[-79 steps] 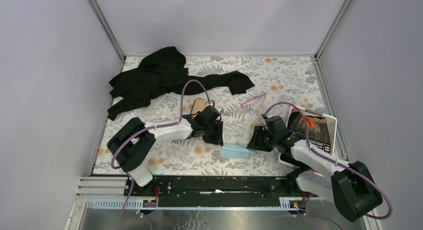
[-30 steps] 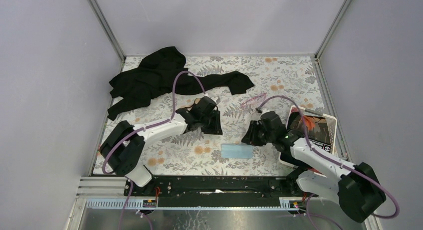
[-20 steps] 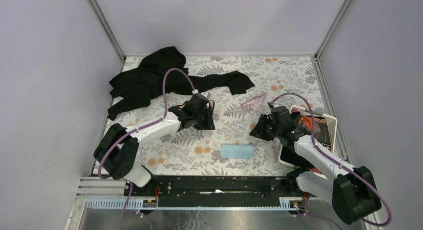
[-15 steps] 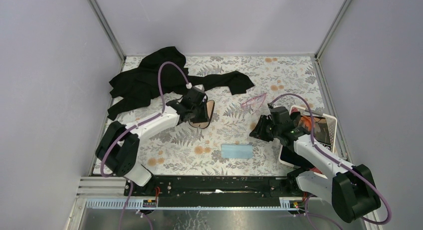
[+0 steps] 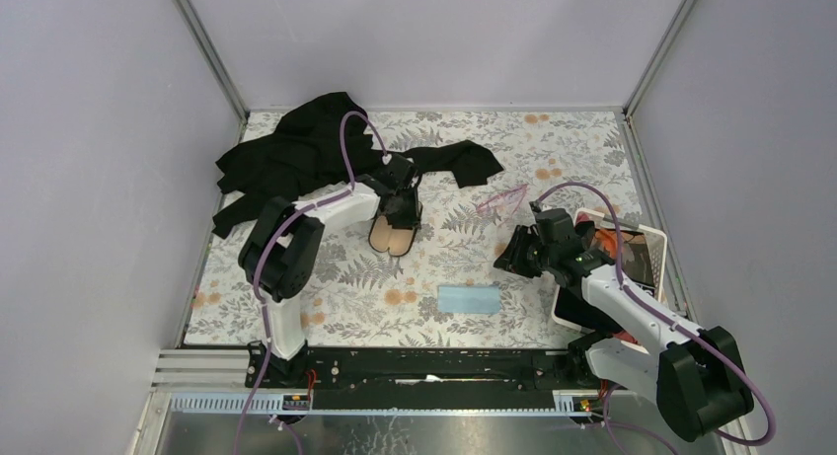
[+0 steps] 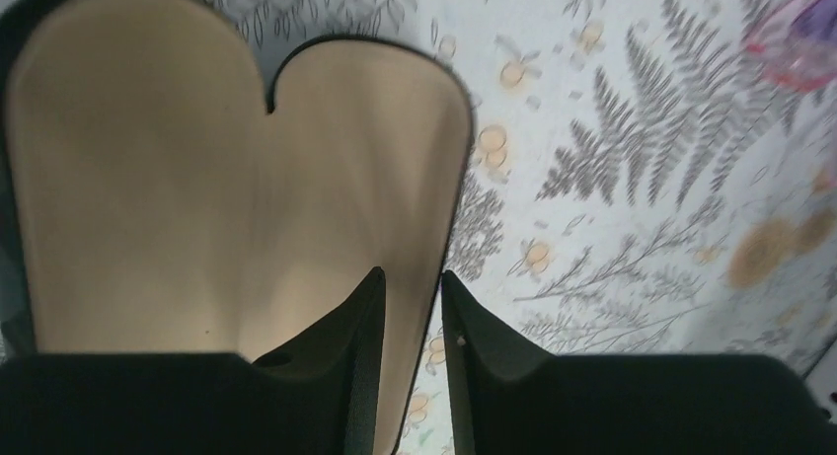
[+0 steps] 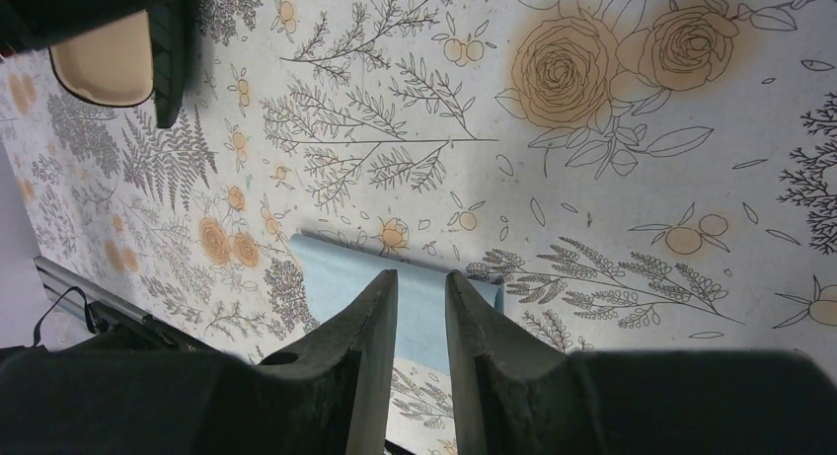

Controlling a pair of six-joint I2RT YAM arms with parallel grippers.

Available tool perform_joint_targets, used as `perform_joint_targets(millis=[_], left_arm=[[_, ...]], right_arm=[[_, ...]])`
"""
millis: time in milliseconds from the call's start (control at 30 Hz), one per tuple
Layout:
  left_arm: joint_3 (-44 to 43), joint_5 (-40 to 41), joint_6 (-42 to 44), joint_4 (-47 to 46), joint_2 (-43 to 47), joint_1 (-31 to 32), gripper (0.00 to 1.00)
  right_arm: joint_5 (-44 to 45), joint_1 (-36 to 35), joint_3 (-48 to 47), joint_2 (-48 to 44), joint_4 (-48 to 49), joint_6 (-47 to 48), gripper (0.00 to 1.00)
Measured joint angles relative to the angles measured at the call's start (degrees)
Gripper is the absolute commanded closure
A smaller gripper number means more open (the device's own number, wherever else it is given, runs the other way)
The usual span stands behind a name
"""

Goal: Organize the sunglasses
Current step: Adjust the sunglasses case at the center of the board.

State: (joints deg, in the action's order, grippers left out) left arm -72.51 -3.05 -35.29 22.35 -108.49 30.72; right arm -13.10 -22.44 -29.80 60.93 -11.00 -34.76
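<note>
Both nearly closed: left jaws pinch the black case (image 6: 237, 208) rim, right jaws empty.

plain lilac walls (image 5: 444, 40) enclose a floral-patterned table (image 5: 572, 149), evenly lit.

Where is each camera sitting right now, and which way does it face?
Top external: fixed above and behind the bases, looking down on the table; both arms show, left gripper at the open case, right gripper near the sunglasses.
Left wrist: on the left arm, looking down past its fingers at the case's tan lining.
Right wrist: on the right arm, looking down past its fingers at the blue cloth.
Shared: the case shows in all three.
</note>
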Motion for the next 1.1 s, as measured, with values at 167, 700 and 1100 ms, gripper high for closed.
perform_joint_targets(millis=[167, 700, 1100], left_arm=[[3.0, -3.5, 3.2, 0.4, 1.1, 0.6, 0.69], [8.7, -6.1, 12.3, 7.6, 11.9, 5.8, 0.55], [14.5, -5.6, 1.4, 4.9, 23.4, 14.1, 0.26]], right_arm=[[-0.1, 0.0, 0.6, -0.7, 0.0, 0.0, 0.69], [-1.6, 0.0, 0.9, -0.2, 0.1, 0.1, 0.68], [-2.1, 0.0, 6.1, 0.9, -0.3, 0.3, 0.50]])
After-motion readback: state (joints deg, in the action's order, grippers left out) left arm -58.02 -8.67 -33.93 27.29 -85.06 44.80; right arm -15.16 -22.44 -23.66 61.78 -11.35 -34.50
